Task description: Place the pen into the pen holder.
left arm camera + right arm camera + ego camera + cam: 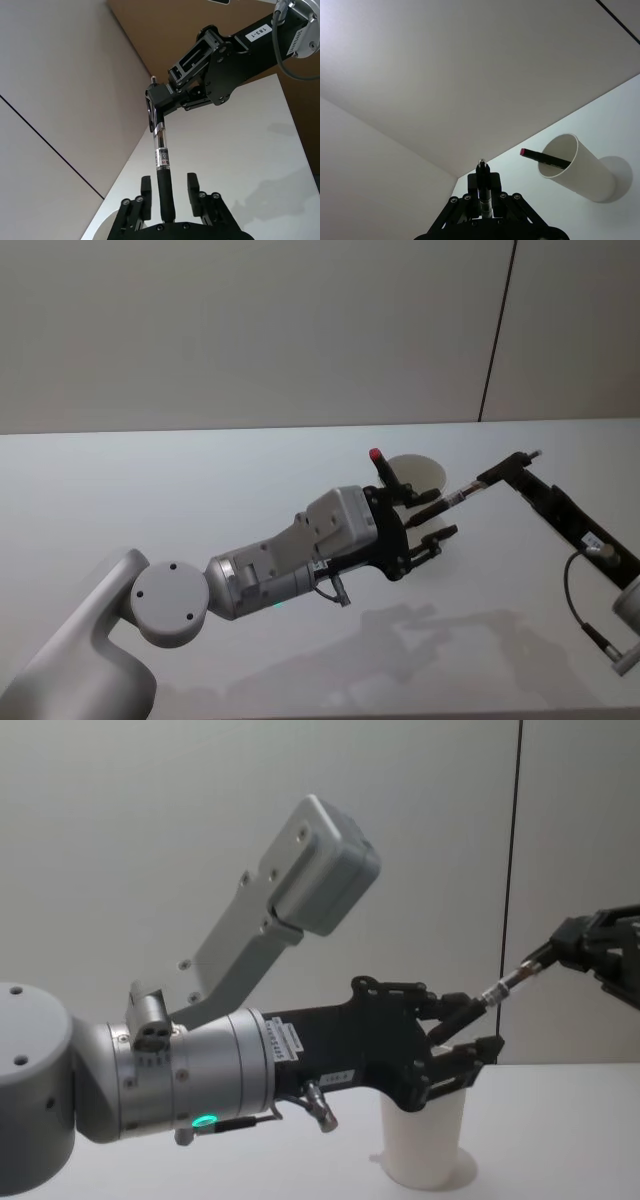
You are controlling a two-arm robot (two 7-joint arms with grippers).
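My right gripper (pixel 512 468) is shut on one end of the pen (pixel 462 494), a dark pen with a clear labelled middle, and holds it in the air pointing toward my left gripper (pixel 428 522). The left gripper (pixel 168 182) is open, its fingers (pixel 192 184) standing on either side of the pen (pixel 161 152) with a gap on each side. The pen holder (pixel 425 1140), a white paper cup, stands on the table just below and behind the left gripper (pixel 465 1032). From the right wrist I see the pen holder (pixel 582 172) apart from my right gripper (pixel 482 177).
A second pen with a red end (pixel 542 158) leans inside the cup, its tip (pixel 377 455) poking above the rim. The white table (pixel 150 490) runs back to a plain wall. My left arm (pixel 270 570) crosses the table from the lower left.
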